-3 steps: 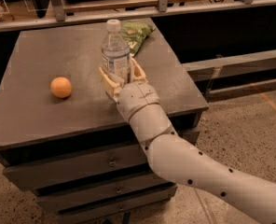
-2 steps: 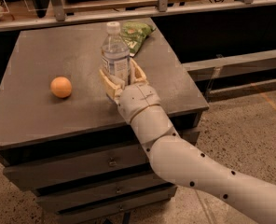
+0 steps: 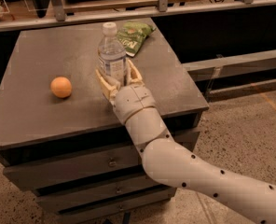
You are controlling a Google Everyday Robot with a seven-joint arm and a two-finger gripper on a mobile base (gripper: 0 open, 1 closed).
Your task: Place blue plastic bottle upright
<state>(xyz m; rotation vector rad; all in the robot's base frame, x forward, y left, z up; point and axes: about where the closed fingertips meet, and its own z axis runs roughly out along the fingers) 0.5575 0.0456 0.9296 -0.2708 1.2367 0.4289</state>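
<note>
The blue plastic bottle (image 3: 112, 50) stands upright on the grey table top (image 3: 44, 55), near the middle, with its white cap on top and its label facing me. My gripper (image 3: 115, 70) reaches in from the front right, low at the bottle's base. Its two fingers (image 3: 104, 82) are spread in a V, one on each side of the bottle's lower part, and sit close beside it. The bottle rests on the table.
An orange (image 3: 61, 87) lies on the table left of the bottle. A green snack bag (image 3: 134, 35) lies behind the bottle, near the far right edge. Drawers (image 3: 72, 167) run below the table top. A rail and shelving stand behind it.
</note>
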